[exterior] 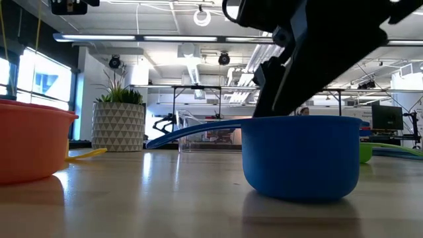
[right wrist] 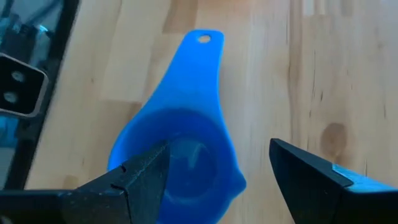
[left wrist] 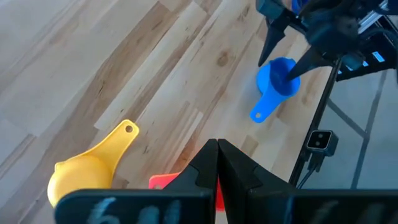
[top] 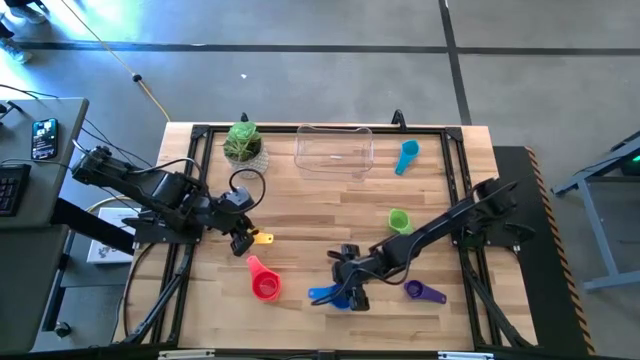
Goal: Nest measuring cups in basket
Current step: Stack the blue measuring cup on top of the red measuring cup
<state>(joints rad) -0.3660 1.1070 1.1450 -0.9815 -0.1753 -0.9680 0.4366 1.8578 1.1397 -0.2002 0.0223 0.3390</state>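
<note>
A blue measuring cup [top: 326,294] sits upright on the wood near the table's front edge, its handle [right wrist: 202,59] lying toward the table's left. My right gripper [right wrist: 219,148] stands open over it, slanting down; one finger [right wrist: 143,180] hangs over the bowl, the other [right wrist: 311,177] outside the rim. My left gripper [top: 240,241] is shut and hovers beside a yellow cup [top: 262,238]. A red-orange cup [top: 263,283], a purple cup [top: 425,292], a green cup [top: 399,220] and a light blue cup [top: 407,156] lie about. The clear basket [top: 335,150] stands at the far edge. My right gripper has one finger reaching down toward the inside of the blue cup's bowl [left wrist: 283,78] and the other outside its wall. Whether either finger touches the cup, I cannot tell. The cup rests flat on the table.
A potted plant [top: 242,142] stands at the far left, next to the basket. A black frame rail [top: 455,200] borders the tabletop. Bare wood lies in the middle between the cups and the basket.
</note>
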